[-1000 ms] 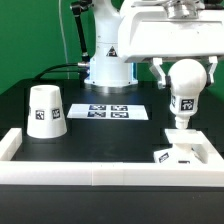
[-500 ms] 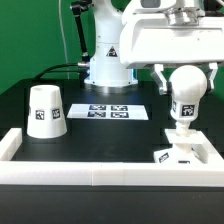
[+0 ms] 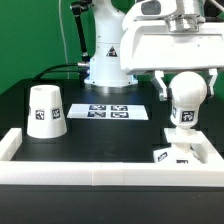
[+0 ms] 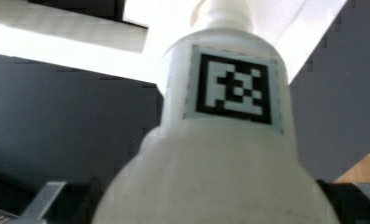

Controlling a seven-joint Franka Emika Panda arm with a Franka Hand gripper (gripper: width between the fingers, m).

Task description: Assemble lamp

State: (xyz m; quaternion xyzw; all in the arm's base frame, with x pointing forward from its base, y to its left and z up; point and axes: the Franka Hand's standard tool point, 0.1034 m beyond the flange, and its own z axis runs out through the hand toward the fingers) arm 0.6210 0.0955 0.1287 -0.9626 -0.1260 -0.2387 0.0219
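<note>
My gripper [image 3: 186,86] is shut on the ball-shaped white bulb [image 3: 186,98] and holds it upright, neck down, over the flat square base [image 3: 190,154] at the exterior view's right. The neck's tip is at the base's raised middle; I cannot tell whether they touch. In the wrist view the bulb [image 4: 226,150] with its square tag fills the picture between the fingers of my gripper [image 4: 203,205]. The tapered shade [image 3: 44,111] stands mouth down at the exterior view's left, far from the gripper.
The marker board [image 3: 111,111] lies flat at the middle back of the black table. A low white wall [image 3: 100,172] runs along the front and sides. The arm's white pedestal [image 3: 108,62] stands behind the marker board.
My gripper has moved down with the bulb, bringing its neck closer to the base. The shade and the base have not moved.
</note>
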